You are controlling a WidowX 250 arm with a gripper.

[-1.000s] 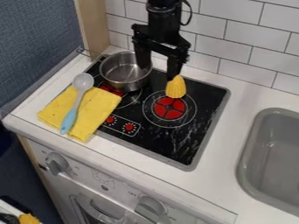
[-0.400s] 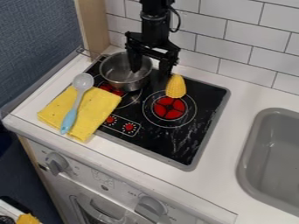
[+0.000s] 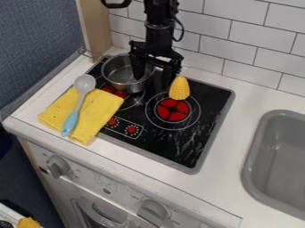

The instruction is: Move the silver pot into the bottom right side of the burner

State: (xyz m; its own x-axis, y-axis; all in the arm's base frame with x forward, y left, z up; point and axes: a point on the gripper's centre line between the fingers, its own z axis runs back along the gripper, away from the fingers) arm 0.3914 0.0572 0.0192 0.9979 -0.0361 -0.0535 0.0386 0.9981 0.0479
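The black gripper [image 3: 152, 78] is over the right side of the silver pot, its two fingers apart. One finger reaches inside the pot's opening, while the other stands outside the right wall, behind the corn. The silver pot [image 3: 120, 76] sits upright at the back left of the black stove top, with its handle toward the upper left. The burner [image 3: 173, 110] at the right of the stove top shows a red centre ringed by thin white circles.
Yellow corn [image 3: 179, 88] lies just behind the right burner, close to the gripper. A yellow cloth [image 3: 98, 109] with a blue-handled spoon [image 3: 70, 122] on it overlaps the stove's left side. The grey sink [image 3: 280, 156] is at the right, a tiled wall behind.
The gripper has shifted left and come down, so one finger now reaches lower inside the pot. The pot, corn, cloth and spoon have stayed where they were.
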